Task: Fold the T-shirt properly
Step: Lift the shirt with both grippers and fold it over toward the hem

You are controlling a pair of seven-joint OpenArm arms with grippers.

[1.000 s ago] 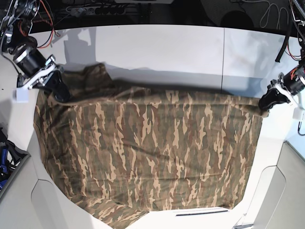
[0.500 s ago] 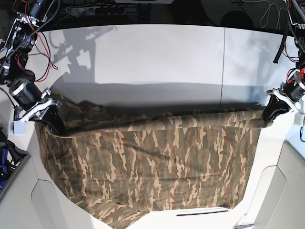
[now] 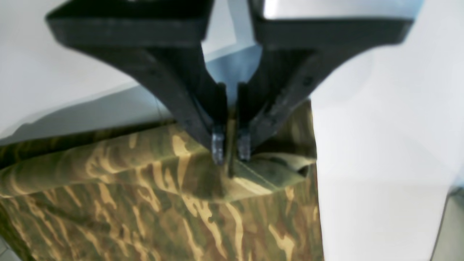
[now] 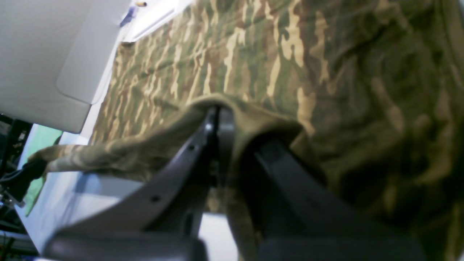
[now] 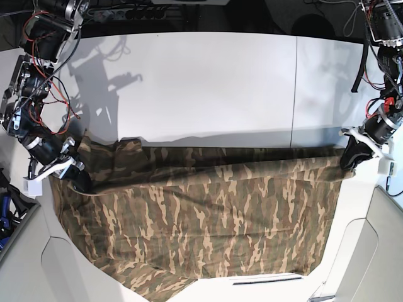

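Observation:
The camouflage T-shirt (image 5: 201,220) lies spread over the near half of the white table (image 5: 208,82), its far edge lifted and stretched between my two grippers. My left gripper (image 5: 348,158) is shut on the shirt's far right corner; in the left wrist view its fingertips (image 3: 217,143) pinch a folded hem of the shirt (image 3: 152,188). My right gripper (image 5: 80,181) is shut on the far left corner; in the right wrist view the cloth (image 4: 275,65) drapes over its fingers (image 4: 214,123). The collar and label are hidden.
The near hem lies flat on the table. Cables and a power strip (image 5: 126,11) lie beyond the table's far edge. A table seam (image 5: 295,88) runs front to back on the right.
Both grippers have pulled the shirt's far edge toward the near side, folding it over the rest. The left-side bunch of cloth has moved down with the right gripper.

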